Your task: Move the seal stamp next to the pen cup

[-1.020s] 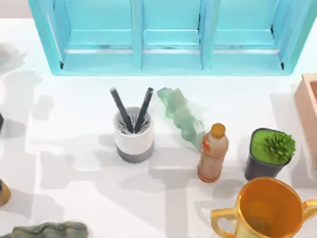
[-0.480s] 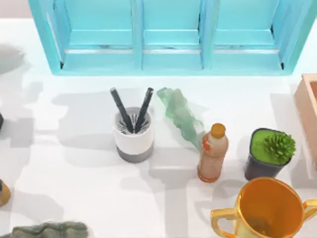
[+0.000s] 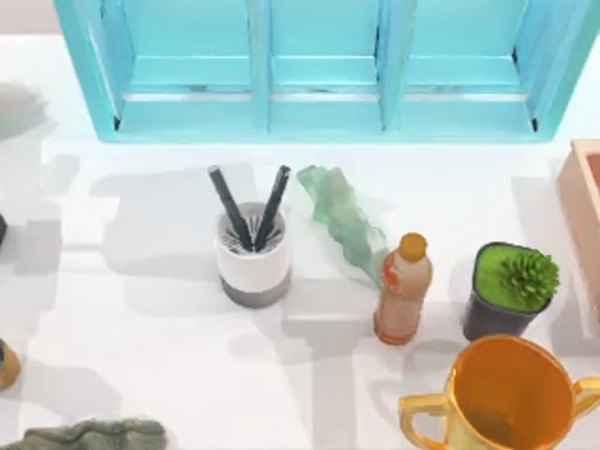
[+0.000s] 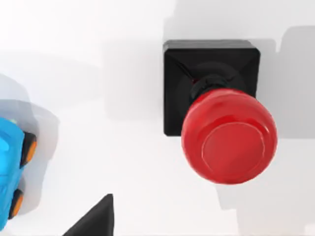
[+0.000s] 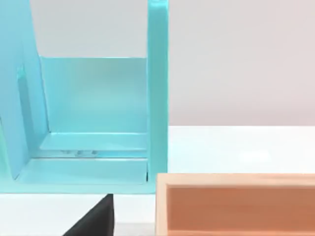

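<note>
Because my left arm's camera looks straight down on the small seal stamp with the shiny red ball knob and black square base, I think I am lining up to grab it. The stamp stands upright on the white bench, untouched. One dark fingertip peeks in beside it; I cannot tell if my fingers are apart. The white pen cup with two black pens waits elsewhere. My right arm rests by the blue shelf.

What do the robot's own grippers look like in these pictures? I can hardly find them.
Little of them is in frame. In the left wrist view, the left gripper appears as a plain black, pointed wedge at the picture's edge. The right wrist view has the same black wedge for the right gripper. No cables, markings or other colours can be made out on either.
</note>
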Controlling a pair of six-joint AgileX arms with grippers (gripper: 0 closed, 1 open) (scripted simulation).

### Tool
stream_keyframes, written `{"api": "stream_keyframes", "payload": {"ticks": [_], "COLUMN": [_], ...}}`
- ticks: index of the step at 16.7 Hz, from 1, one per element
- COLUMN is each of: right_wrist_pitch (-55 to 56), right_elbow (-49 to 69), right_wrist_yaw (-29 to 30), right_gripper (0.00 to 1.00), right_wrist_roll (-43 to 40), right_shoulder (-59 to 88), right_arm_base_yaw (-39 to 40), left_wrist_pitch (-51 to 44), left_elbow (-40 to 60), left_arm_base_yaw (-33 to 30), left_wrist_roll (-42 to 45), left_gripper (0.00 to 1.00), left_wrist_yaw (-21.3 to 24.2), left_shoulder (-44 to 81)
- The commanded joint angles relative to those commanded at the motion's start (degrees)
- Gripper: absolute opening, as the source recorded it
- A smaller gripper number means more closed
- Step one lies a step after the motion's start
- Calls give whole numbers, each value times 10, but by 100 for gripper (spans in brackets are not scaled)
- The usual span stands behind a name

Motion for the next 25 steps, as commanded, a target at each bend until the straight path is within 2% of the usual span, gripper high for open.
{"api": "stream_keyframes", "payload": {"ticks": [8, 13, 25], "right_wrist_pitch": [0, 0, 0], "right_elbow": [0, 0, 0], "right_wrist_yaw": [0, 0, 0], "right_gripper": [100, 100, 100], "right_wrist_roll": [0, 0, 0], "right_shoulder": [0, 0, 0], "right_arm_base_yaw": [0, 0, 0], "left_wrist_pitch": [189, 204, 204], "left_elbow": [-164, -178, -178], "left_arm_base_yaw": [3, 4, 4], "left_wrist_roll": [3, 3, 3], "left_gripper": [100, 100, 10], "left_wrist_yaw": [0, 0, 0], "left_shoulder": [23, 26, 26]}}
